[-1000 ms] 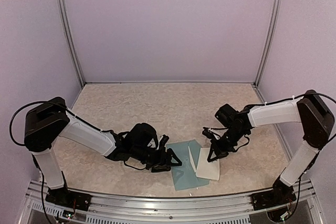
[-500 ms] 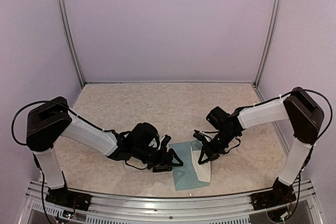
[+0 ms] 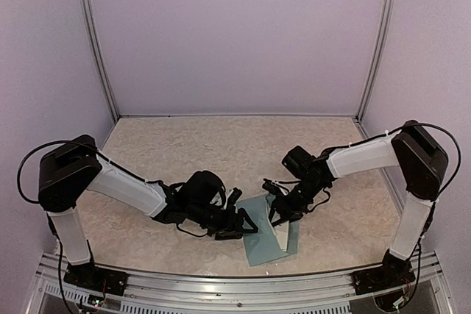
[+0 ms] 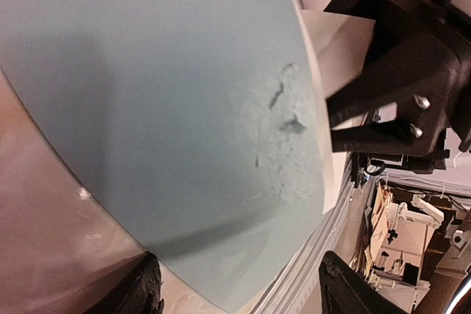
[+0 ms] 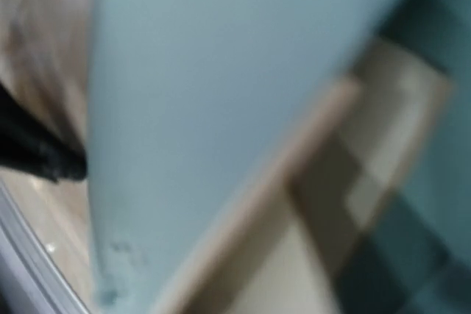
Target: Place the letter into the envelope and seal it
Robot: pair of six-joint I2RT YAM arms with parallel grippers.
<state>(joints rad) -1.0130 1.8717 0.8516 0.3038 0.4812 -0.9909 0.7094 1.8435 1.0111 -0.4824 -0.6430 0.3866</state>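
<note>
Whereas a second earlier the white paper letter had lain beside the right edge of the flat teal paper envelope, the overhead view showed it drawn leftward until only a narrow white strip remained visible along that edge. The right hand had travelled left with it and hung over the envelope's right part, on the beige speckled tabletop near its front edge. The left hand had stayed at the envelope's left edge. From the left wrist, the left hand's own fingers stood wide apart, unclenched, with the teal sheet spreading ahead of them. The black right hand faced it across the envelope, pale letter paper showing at its fingers. Whether those fingers pinched the sheet or had let go, I could not tell. The right wrist view was blurred: a broad teal surface close up, its own fingers indistinct. Judging by this, insertion looked well advanced; sealing the flap was not yet done.
</note>
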